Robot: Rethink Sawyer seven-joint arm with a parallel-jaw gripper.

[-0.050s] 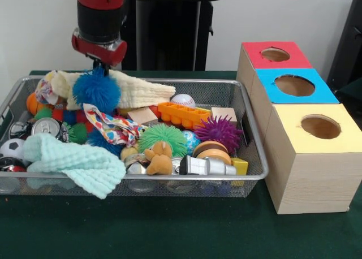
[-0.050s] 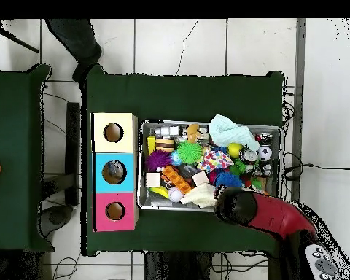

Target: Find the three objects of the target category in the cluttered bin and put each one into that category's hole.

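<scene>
No readable labels or writing anywhere, as far as we could see. The gripper (image 1: pixel 99 64) sat right on top of the fuzzy blue spiky ball (image 1: pixel 96 90) at the far corner of the wire mesh bin (image 1: pixel 249 129); we couldn't tell whether it was clamped or loose.

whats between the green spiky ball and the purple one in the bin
A small blue-green marbled ball sits between the green spiky ball and the purple spiky ball, clearest in the front view.

Toys piled in bin (image 1: pixel 255 136), three boxes (image 1: pixel 314 157) beside it on table (image 1: pixel 169 231)
</scene>
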